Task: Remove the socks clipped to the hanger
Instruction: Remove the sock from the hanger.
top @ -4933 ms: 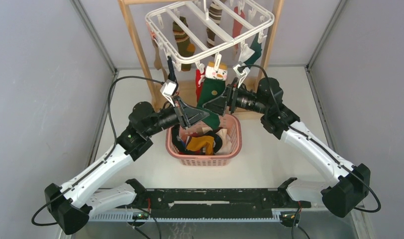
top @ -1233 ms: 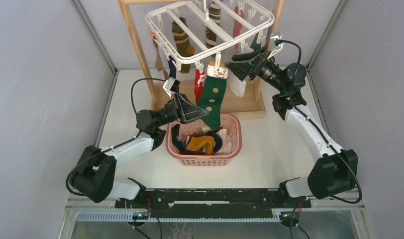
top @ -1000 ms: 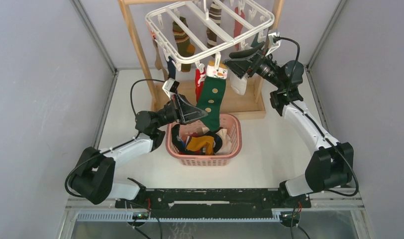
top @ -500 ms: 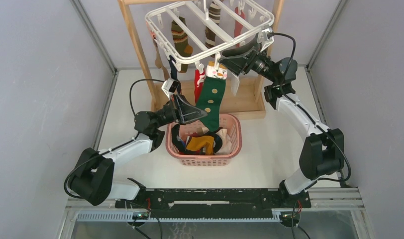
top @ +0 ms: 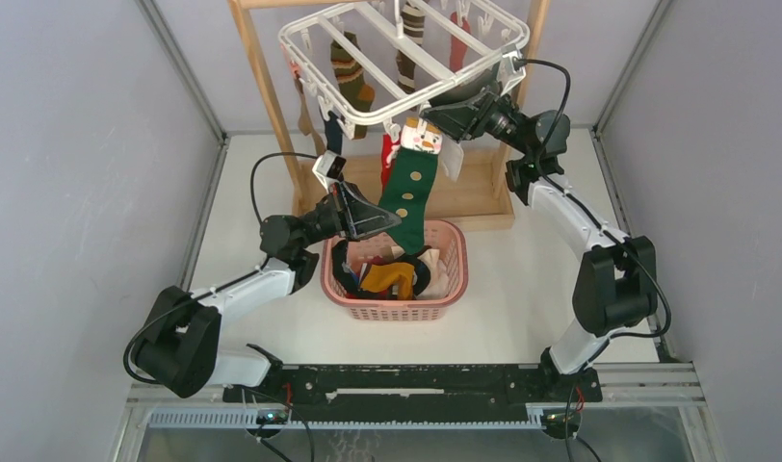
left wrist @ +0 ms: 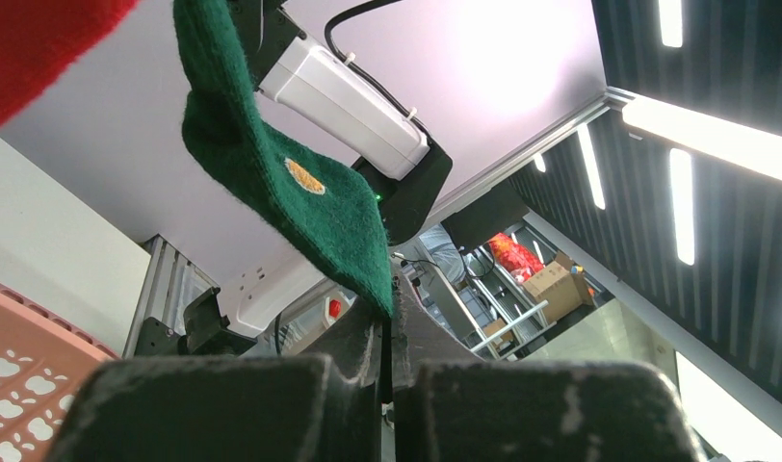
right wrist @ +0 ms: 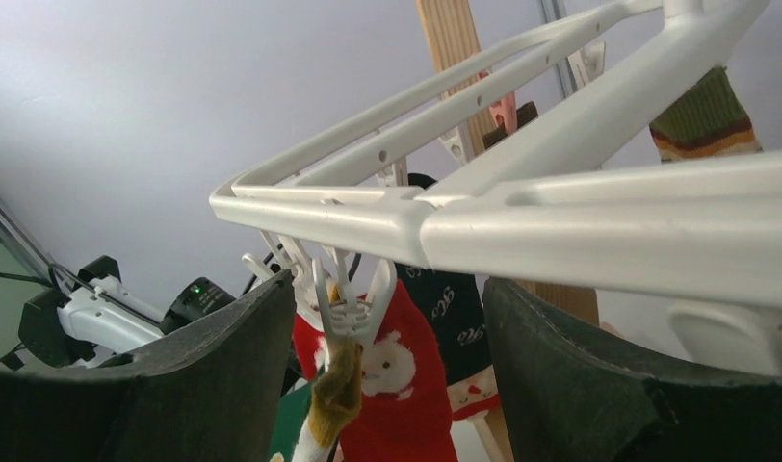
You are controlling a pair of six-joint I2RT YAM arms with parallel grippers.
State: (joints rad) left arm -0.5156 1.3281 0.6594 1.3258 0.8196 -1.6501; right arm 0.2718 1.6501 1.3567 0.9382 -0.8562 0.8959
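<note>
Spanning the whole view: tabletop (top: 532,289), white, walled on three sides.

Wooden rack (top: 262,91): upright at the middle of the tabletop's far edge.

Hanger (right wrist: 599,236): white plastic frame with crossbars, hung on the rack and tilted, high over the far half of the tabletop. Small clips dangle from its bars.

Basket (top: 452,274): pink, perforated, mid-tabletop just in front of the rack's foot. Loose socks (top: 392,277) are heaped inside.

Green sock (top: 411,188): dotted, with a snowman cuff, clipped at the hanger's near bar and hanging down over the basket's far rim.

Other clipped socks: red Santa sock (right wrist: 397,385) just behind the green one; brown-striped socks (top: 353,77) farther back.

My left jaws (left wrist: 387,371): together, clamped on the green sock's toe.

My right jaws (right wrist: 387,289): apart, raised to the hanger's near bar, one on each side of the clip (right wrist: 351,303) gripping that sock's cuff. Whether they touch the clip I cannot tell.
</note>
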